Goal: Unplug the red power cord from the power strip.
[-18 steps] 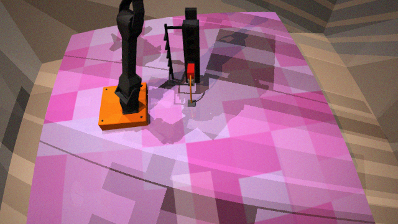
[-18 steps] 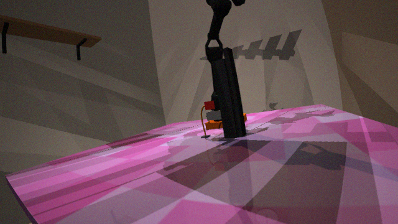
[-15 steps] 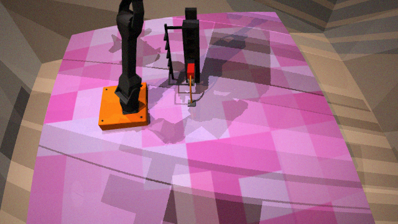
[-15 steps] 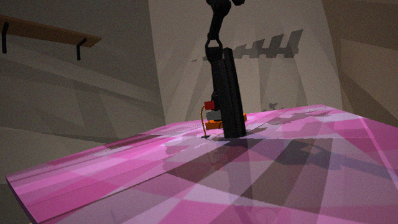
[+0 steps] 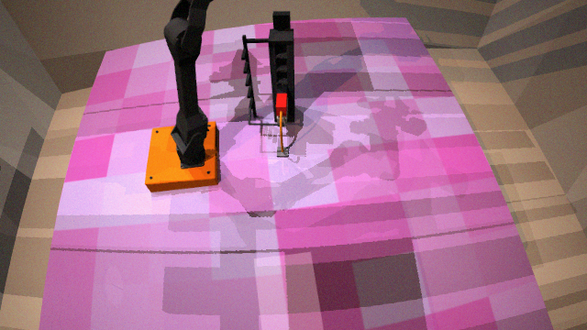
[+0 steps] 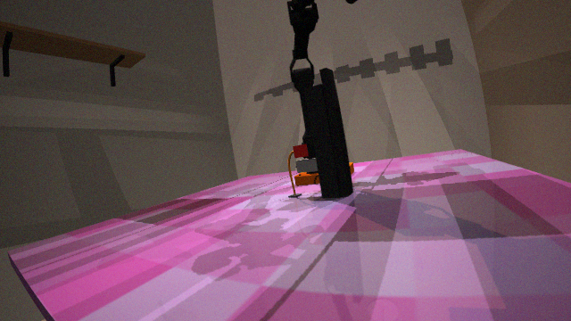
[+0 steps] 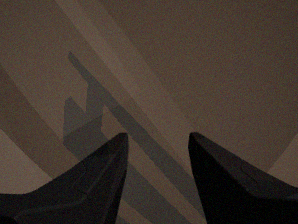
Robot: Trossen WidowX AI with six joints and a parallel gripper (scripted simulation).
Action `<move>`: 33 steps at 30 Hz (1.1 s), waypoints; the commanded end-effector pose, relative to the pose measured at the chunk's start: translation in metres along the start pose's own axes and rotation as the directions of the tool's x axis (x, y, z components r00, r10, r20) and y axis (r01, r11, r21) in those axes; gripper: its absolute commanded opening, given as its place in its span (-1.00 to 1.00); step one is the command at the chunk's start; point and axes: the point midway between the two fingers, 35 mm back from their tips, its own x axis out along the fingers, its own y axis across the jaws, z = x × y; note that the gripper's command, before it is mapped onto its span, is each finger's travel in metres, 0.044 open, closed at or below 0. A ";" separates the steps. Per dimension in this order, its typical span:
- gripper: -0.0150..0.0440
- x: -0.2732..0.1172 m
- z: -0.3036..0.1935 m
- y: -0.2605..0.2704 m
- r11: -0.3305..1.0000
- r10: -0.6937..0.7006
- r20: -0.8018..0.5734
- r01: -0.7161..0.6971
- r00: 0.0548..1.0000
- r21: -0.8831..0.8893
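The black power strip (image 5: 289, 69) (image 6: 336, 147) stands upright on the table. The red plug (image 5: 282, 104) (image 6: 301, 151) sits against its lower part; the contact itself is hidden. The orange cord (image 5: 281, 133) (image 6: 290, 174) arches from the plug down to a small grey anchor (image 5: 282, 152) (image 6: 294, 195) on the table. My gripper (image 7: 158, 140) is partly open with nothing between its fingertips. Only a brown striped surface shows beyond them. The plug, cord and strip are not in the wrist view. The arm rises out of the top of the top view, so the gripper is away from the plug.
A thin black rack with several pegs (image 5: 249, 80) stands left of the strip. A light grey block (image 6: 306, 165) lies just below the plug. The arm's orange base (image 5: 160, 158) is left of the strip. A wooden shelf (image 6: 67, 45) hangs on the wall.
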 end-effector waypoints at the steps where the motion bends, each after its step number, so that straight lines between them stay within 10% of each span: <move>1: 0.05 -0.018 -0.038 -0.002 0.952 -0.047 -0.164 0.094 0.985 0.292; 9: 0.05 -0.092 -0.137 0.019 0.446 -0.048 -0.590 0.546 0.806 0.709; 18: 0.05 -0.213 -0.205 0.086 -0.337 0.142 -0.903 0.878 0.405 0.340; 25: 0.05 -0.313 -0.208 0.159 -0.697 0.388 -0.921 0.667 0.044 -0.262; 33: 0.05 -0.407 -0.156 0.246 -0.698 0.677 -0.676 0.034 -0.292 -0.715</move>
